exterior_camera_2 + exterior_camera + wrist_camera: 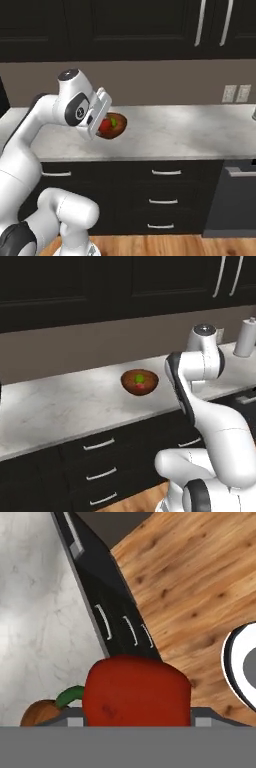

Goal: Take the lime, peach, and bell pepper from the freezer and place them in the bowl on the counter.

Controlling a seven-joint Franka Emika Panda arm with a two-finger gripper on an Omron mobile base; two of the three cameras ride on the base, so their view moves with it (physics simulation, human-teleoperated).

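Observation:
My gripper (100,124) is shut on the red bell pepper (106,126), which it holds at the near left rim of the wooden bowl (120,131). From the hand, the bell pepper (136,693) sits large between the fingertips (74,721), its green stem toward the bowl's brown rim (40,712) at the lower left. The bowl (131,387) rests on the white marble counter (60,406). Inside it lie the green lime (139,377) and a pinkish fruit, likely the peach (141,385). The freezer is out of view.
Dark drawers with silver handles (166,173) run under the counter above a wooden floor (200,587). A white canister (245,337) stands at the counter's far right. A dishwasher front (235,195) is at the right, and dark upper cabinets (100,281) hang overhead.

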